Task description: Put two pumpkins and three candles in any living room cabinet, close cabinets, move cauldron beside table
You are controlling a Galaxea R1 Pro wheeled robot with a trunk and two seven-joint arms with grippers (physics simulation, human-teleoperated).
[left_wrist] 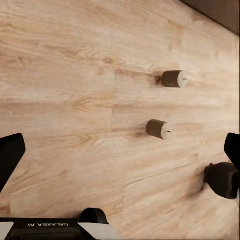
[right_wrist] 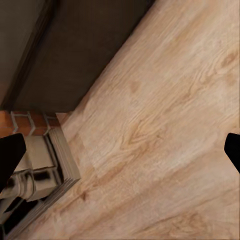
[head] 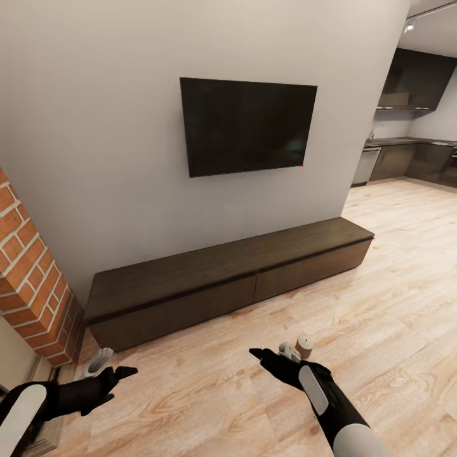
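Wooden floor point(head: 393, 298): broad bare stretch before the cabinet point(head: 228, 279), drawer fronts flush.
Candles: one point(head: 304, 346) beside right gripper point(head: 270, 355); two point(left_wrist: 160, 129) point(left_wrist: 174, 79) apart on planks.
Left gripper point(head: 117, 373): spread wide, holding nothing.
Right gripper: fingers parted, unloaded.
Brick pillar point(head: 32, 279): bounds the cabinet's left end.

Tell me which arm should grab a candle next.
Right, probably. The right gripper hovers beside the candle standing on the floor; the left gripper is off by the brick column. Both look open and empty.
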